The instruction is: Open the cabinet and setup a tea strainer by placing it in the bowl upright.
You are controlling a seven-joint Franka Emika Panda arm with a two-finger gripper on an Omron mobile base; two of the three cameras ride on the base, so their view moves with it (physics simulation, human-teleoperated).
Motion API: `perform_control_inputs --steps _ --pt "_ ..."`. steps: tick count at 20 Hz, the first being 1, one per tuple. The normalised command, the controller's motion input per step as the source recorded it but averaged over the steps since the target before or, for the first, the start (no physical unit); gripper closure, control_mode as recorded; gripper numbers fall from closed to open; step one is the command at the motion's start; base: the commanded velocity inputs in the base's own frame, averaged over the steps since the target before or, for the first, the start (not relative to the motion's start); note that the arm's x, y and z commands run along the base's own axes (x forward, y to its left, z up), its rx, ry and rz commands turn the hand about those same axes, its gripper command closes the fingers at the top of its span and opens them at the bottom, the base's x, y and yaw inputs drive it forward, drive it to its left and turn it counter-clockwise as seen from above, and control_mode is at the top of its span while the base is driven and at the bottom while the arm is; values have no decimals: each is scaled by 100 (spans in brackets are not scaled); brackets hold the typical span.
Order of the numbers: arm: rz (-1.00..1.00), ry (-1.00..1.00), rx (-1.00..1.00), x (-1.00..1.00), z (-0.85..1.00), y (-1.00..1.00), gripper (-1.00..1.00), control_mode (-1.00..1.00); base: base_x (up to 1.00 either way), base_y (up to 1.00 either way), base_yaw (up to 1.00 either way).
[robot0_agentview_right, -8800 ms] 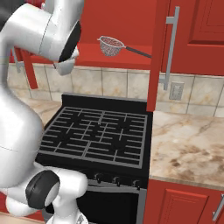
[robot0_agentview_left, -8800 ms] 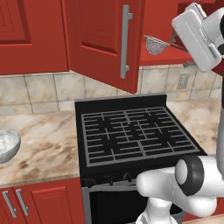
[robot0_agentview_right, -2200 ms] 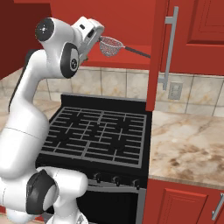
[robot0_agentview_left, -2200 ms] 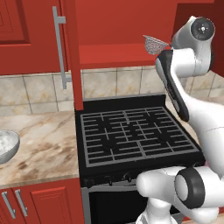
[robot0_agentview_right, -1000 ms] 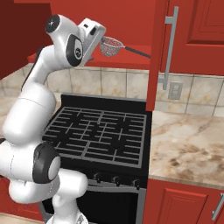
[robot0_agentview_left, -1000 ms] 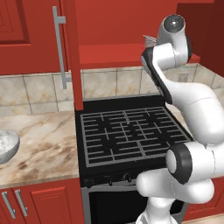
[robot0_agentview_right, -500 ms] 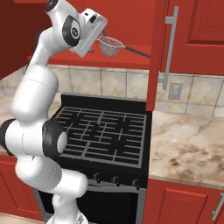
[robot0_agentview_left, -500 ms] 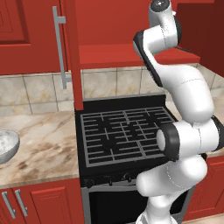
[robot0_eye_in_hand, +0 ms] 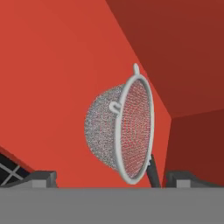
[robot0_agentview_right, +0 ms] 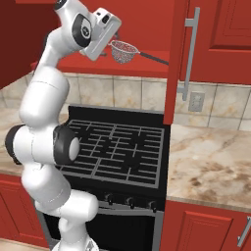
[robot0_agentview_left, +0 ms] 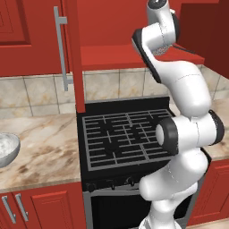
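**Strainer sitting on the red shelf, gripper spread in front of it**

Red cabinetry is filling the top of both base views, with beige tile behind and a marbled stone counter [robot0_agentview_right: 206,166] running along the middle. Both raised-panel doors of the cabinet [robot0_agentview_left: 112,56] are hanging open, long silver bar handles showing. The tea strainer [robot0_agentview_right: 124,51], a round wire-mesh basket with a thin dark handle, is sitting on the smooth red shelf, upper middle of the right base view. The gripper [robot0_eye_in_hand: 109,177] is pointing at it with fingers spread wide, pinching nothing. A black grated stove [robot0_agentview_left: 125,136] is sitting center frame. The speckled bowl [robot0_agentview_left: 6,150] is resting at the far left edge of the left base view.
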Motion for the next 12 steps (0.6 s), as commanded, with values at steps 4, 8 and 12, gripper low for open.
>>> perform_control_inputs --steps 4,8,12 --pt "5 0 0 32 -11 0 -100 -100 0 0 0" --pt "1 0 0 21 -11 -4 -100 -100 0 0 0" --pt "0 0 0 16 -11 -14 -100 -100 0 0 0"
